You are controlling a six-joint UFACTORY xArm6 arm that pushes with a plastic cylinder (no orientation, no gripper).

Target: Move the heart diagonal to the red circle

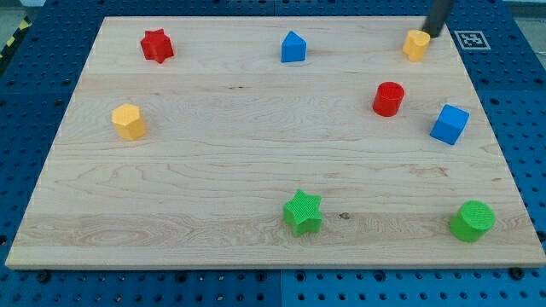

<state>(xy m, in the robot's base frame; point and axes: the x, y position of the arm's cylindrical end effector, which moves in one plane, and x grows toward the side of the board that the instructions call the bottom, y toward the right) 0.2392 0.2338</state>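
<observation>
My tip [430,35] is at the far right corner of the wooden tabletop [213,162], and it stands just beside the yellow heart [415,44], at the heart's far right side. It looks as if it touches the heart, but I cannot tell this for sure. The arm has no hand, only the straight dark rod, so there is nothing spread, pressed together or pinching.

The yellow heart is near the far edge, on the right. The red circle [388,99] is nearer than the heart and a little to its left, with bare wood between them. To the right of the red circle, and a little nearer, lies the blue cube [450,124].

Along the far edge there are also the blue house-shaped block [293,47] in the middle and the red star [157,45] on the left. The yellow hexagon [128,121] is at the left side, well apart from the others. Close to the near edge are the green star [303,212] in the middle and the green circle [472,221] at the right.
</observation>
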